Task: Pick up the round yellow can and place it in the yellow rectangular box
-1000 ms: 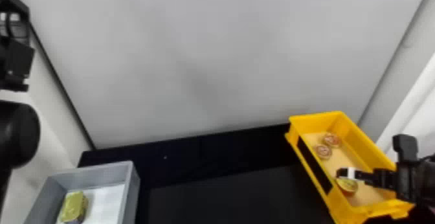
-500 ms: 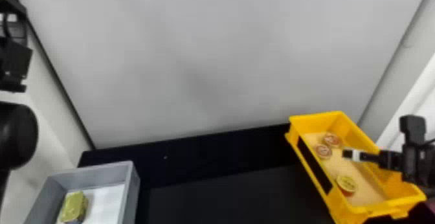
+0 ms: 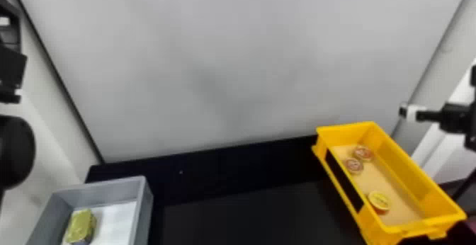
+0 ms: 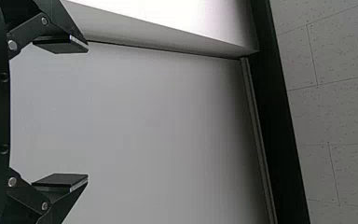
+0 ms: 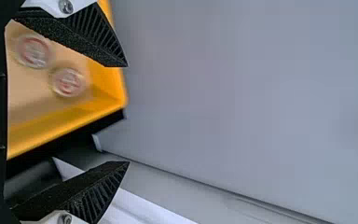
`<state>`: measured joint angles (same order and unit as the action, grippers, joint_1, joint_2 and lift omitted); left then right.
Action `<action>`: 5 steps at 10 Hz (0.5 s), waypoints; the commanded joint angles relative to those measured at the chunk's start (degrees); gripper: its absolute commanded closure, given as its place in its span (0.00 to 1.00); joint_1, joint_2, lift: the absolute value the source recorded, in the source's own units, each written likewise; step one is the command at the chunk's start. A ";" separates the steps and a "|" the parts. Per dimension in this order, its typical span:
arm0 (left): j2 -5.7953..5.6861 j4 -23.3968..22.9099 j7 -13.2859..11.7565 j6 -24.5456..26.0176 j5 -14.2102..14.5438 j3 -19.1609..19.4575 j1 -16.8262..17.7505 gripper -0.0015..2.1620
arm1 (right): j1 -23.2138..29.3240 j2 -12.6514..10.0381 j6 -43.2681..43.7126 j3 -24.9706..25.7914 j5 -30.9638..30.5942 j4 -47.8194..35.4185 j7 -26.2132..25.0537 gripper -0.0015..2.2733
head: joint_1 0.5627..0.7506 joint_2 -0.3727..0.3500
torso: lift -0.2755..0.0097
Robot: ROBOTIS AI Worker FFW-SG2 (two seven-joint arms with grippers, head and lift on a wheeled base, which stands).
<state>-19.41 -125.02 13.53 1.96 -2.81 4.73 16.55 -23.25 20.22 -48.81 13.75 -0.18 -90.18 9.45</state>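
Observation:
My right gripper (image 3: 407, 112) is raised at the right side of the head view, behind and above the yellow box (image 3: 418, 170). In its wrist view the right gripper (image 5: 128, 114) stands open with nothing held, the box beyond it. The round yellow can (image 3: 379, 201) lies inside the box toward its near end, apart from two round reddish cans (image 3: 362, 153) at the far end. My left arm is parked at the left edge of the head view; its gripper (image 4: 88, 111) is open and empty in the left wrist view.
A grey box (image 3: 143, 205) at the front left holds a yellow-green block-shaped can (image 3: 80, 226). Between the two boxes lies the dark table (image 3: 248, 212). A pale wall (image 3: 226, 56) rises behind the table.
My right gripper has risen from beside the yellow can, up and back out of the box. The can stays on the box floor. The left arm has barely moved.

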 commanded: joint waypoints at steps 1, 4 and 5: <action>-0.11 -0.22 0.01 0.07 0.00 0.55 -0.20 0.13 | 2.42 0.00 3.88 0.14 0.01 -13.53 -5.75 0.02 | 0.31 0.54 | 0.96; -0.03 -0.31 0.01 0.07 0.00 0.99 -0.38 0.13 | 3.03 -0.27 13.02 -2.59 -4.30 -27.59 -14.54 0.02 | 0.31 0.54 | 0.96; -0.03 -0.40 0.01 0.07 0.00 1.16 -0.38 0.13 | 2.94 -0.62 16.37 -4.52 -7.47 -31.37 -17.27 0.02 | 0.31 0.54 | 0.96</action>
<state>-19.43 -125.33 13.53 2.03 -2.81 5.63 16.19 -20.13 19.99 -37.02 11.64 -3.41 -115.62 -5.58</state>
